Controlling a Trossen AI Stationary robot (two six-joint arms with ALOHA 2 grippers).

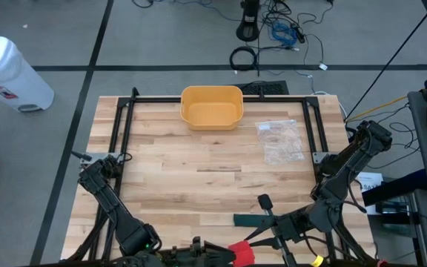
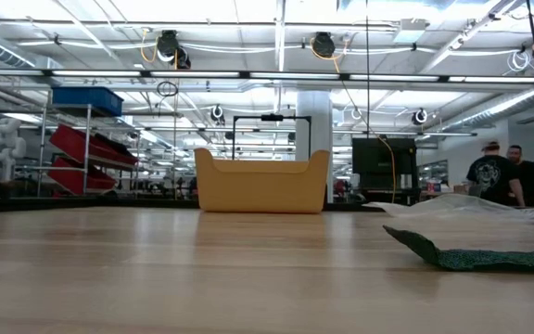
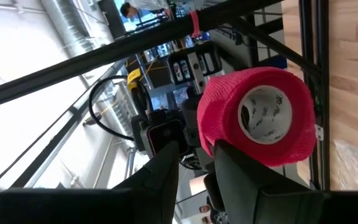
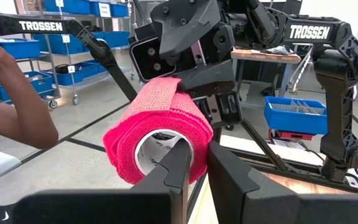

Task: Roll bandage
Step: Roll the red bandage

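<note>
A pink bandage roll (image 1: 241, 252) with a white core hangs above the table's near edge, held by my right gripper alone. In the left wrist view the roll (image 3: 260, 118) shows its open core end, with my left gripper (image 3: 194, 152) part open at its rim. My right gripper (image 4: 197, 155) is shut on the opposite end of the roll (image 4: 157, 134), and the left gripper's head stands behind it. A dark green bandage strip (image 1: 254, 220) lies flat on the table near the right arm, also in the low view (image 2: 471, 255). My left gripper comes level at one end of the roll and is still part open at the rim (image 3: 209, 134). The roll is lifted clear of the table. My right gripper comes level at the roll's other end. One finger (image 4: 180, 163) stands in front of the core's opening and the other (image 4: 229, 171) outside the roll, with the pink wall (image 4: 199, 140) between them. The roll lies level, clear of the table.
A yellow bin (image 1: 211, 106) stands at the far middle of the table and a clear plastic bag (image 1: 280, 141) lies right of it. A black frame (image 1: 124, 133) rims the table. People (image 2: 499, 176) stand beyond; a person's arm (image 4: 11, 118) shows nearby.
</note>
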